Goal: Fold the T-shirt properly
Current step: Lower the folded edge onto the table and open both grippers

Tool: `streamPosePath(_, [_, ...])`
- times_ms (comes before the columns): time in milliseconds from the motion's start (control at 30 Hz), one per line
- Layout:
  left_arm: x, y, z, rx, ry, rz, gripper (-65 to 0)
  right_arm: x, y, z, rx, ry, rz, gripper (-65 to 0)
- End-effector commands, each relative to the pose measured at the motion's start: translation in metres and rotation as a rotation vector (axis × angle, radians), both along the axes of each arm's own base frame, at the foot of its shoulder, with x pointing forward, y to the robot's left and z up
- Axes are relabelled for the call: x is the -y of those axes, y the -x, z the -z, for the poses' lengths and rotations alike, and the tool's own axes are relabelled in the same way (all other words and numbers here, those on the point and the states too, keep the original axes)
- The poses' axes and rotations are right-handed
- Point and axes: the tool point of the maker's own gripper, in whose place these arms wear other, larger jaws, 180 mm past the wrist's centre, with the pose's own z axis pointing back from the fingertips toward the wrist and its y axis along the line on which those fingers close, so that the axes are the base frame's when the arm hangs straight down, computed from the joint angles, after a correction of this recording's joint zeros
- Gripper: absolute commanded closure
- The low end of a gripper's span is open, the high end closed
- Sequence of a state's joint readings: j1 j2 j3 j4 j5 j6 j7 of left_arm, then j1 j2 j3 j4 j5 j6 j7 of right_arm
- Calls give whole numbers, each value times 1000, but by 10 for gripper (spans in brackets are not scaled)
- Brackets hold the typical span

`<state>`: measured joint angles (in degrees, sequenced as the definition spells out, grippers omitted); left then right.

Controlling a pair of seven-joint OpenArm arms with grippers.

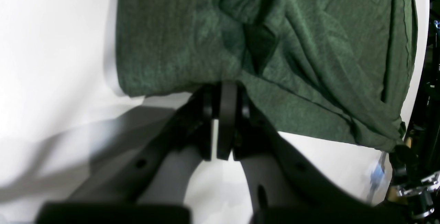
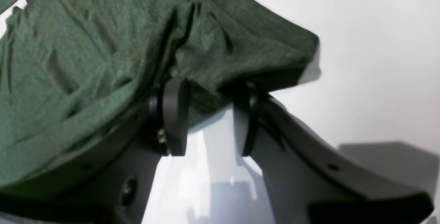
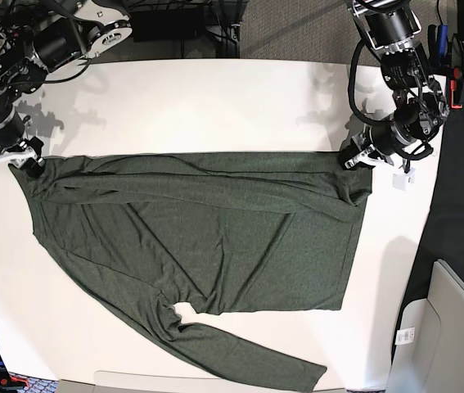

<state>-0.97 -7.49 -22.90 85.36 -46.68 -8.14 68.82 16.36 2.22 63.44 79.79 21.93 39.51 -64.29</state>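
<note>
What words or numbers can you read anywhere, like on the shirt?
No words or numbers can be read here.
T-shirt: plain, no print.
White tag at the table's lower right corner: marks too small to read.

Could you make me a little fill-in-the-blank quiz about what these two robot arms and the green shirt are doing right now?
1. The shirt lies spread on a ____ table.
2. The left gripper is ____ on the shirt's edge.
3. The right gripper has its jaws ____, with cloth between them.
4. In the base view, one long ____ trails toward the table's near edge.

Missing words: white; shut; apart; sleeve
</note>
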Motion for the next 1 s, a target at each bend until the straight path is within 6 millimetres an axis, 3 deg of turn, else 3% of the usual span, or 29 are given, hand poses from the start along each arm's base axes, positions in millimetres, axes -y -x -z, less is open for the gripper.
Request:
streamPosePath(0, [-4, -9, -12, 40, -10, 3, -1, 5, -11, -13, 49, 16, 0, -220])
streamPosePath(167, [-4, -4, -8, 27, -9, 3, -1, 5, -14, -9, 22, 23, -3, -200])
streamPosePath(333, [-7, 1, -6, 19, -14, 1, -1, 5, -9, -6, 4, 27, -6, 0])
streamPosePath(400, [-14, 7, -3, 4, -32, 2, -1, 7, 3, 2, -25, 24, -3, -7])
streamPosePath(733, [-21, 32, -7, 1, -94, 20, -1, 14, 54, -1, -42, 77, -1, -11])
streamPosePath(967, [-32, 74, -1, -60, -164, 51, -1, 13, 91, 4, -86, 78, -12, -11])
